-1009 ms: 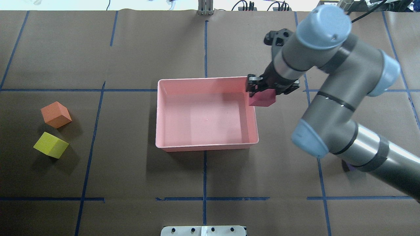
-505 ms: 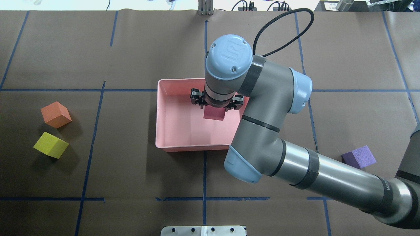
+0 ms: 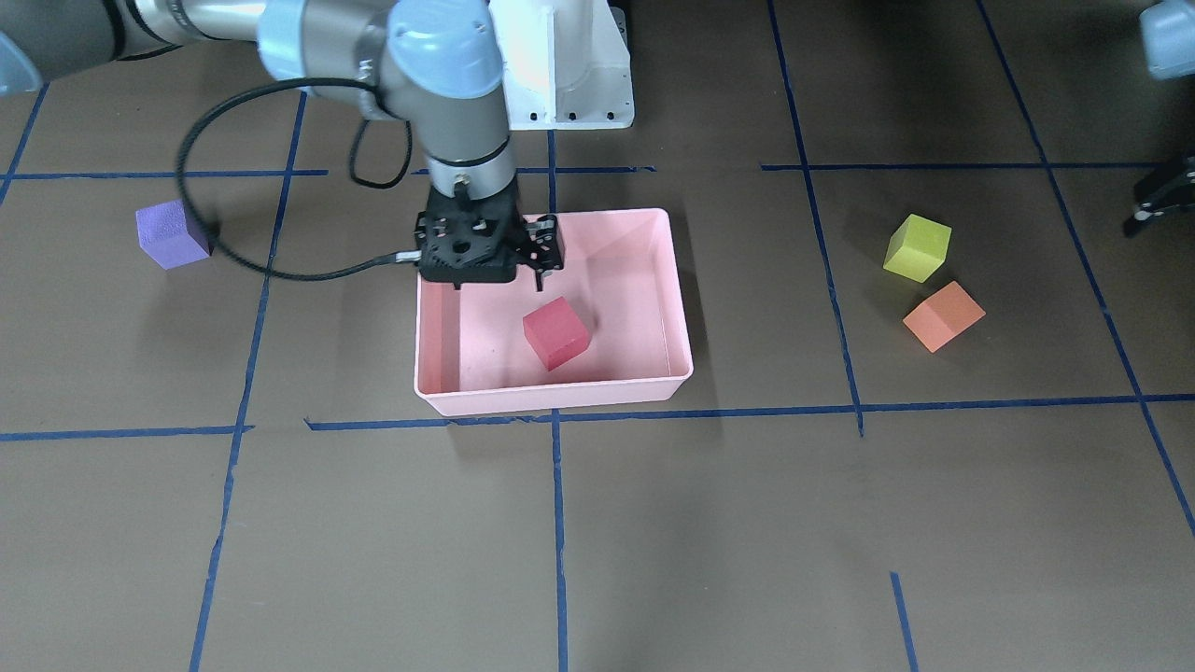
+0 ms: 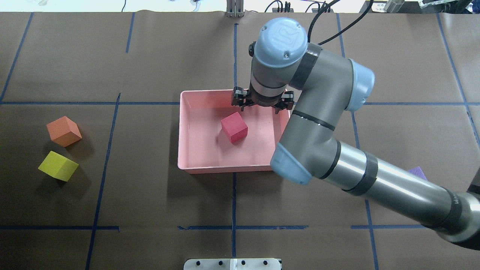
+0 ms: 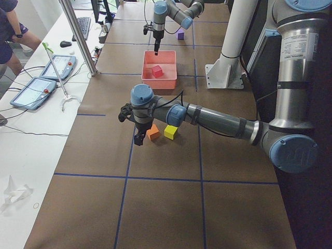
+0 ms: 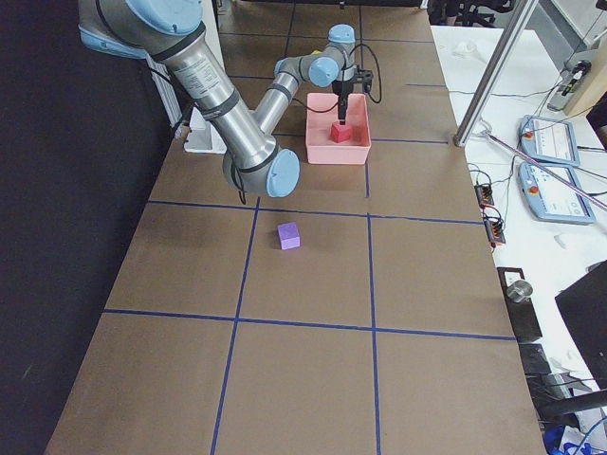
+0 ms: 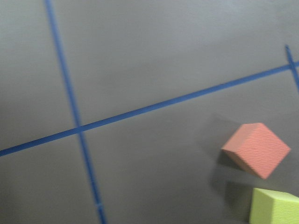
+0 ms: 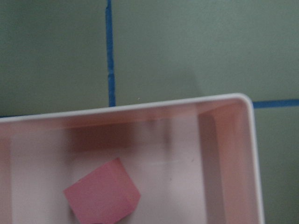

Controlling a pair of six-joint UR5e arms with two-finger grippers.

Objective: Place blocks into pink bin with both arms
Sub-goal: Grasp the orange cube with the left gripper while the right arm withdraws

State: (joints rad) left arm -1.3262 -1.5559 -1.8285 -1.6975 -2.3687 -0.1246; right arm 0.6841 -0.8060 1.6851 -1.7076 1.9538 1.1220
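— Red matte foam cube [image 4: 234, 127]: where is it found?

— It is seen lying on the floor of the shallow pale pink plastic bin [image 4: 180, 131], near the middle. It is turned at an angle to the walls and kept apart from all four of them.

— And how is the black two-finger right gripper [image 4: 261, 106] held?

— It is pointed downward over the far part of the bin, as judged from the overhead view. It is raised above the red cube and is not in contact with it. Its fingers are spread wide, and nothing is gripped between them.

— How are the other cubes placed?

— The orange foam cube [image 4: 63, 131] and the yellow-green foam cube [image 4: 58, 165] are set just beside each other on the robot's left, well apart from the bin. The purple foam cube [image 3: 172, 234] is set on the robot's right, also well apart from the bin. In the overhead view it is largely hidden behind the right arm.

— What can be said of the left gripper [image 5: 139, 136]?

— It is hung over the table near the orange and yellow-green cubes. Whether its fingers are apart or together cannot be told, since none of them is shown clearly.

— And the surface?

— Everything is laid on a table covered in brown paper [image 4: 150, 56], which is divided into squares by blue tape lines [image 4: 234, 195].
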